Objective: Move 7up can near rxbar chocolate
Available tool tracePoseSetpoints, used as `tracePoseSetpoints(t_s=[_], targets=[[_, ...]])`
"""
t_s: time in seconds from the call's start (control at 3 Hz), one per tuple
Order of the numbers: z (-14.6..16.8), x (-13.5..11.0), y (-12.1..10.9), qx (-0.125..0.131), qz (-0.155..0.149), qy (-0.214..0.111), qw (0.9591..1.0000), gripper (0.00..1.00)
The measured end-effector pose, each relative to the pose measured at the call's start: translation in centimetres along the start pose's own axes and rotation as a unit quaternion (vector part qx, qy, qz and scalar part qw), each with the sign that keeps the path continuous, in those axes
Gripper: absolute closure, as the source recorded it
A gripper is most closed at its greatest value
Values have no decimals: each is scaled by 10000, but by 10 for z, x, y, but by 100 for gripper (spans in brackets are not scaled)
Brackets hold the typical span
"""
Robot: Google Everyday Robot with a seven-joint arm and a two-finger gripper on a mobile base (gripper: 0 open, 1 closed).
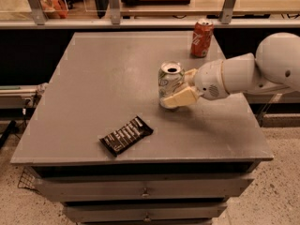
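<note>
The 7up can (169,81) is a pale silver-white can with green markings and an open silver top. It stands upright over the middle of the tabletop (108,78), a little right of centre. The tool (177,88) reaches in from the right and clasps the can's lower half between two cream fingers. Whether its base touches the surface cannot be told. The rxbar chocolate (126,135) is a flat black-wrapped bar with white lettering. It lies diagonally near the front edge, left of the can and apart from it.
</note>
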State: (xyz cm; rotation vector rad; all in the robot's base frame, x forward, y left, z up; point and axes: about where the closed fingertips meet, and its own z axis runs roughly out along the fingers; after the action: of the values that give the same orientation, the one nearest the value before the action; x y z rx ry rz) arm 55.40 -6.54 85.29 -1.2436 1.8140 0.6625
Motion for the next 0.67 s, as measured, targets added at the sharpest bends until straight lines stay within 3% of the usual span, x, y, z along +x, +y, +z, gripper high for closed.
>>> tracePoseSetpoints(t_s=[0.67], targets=[[3, 3, 40, -573, -333, -103, 9977, 100]])
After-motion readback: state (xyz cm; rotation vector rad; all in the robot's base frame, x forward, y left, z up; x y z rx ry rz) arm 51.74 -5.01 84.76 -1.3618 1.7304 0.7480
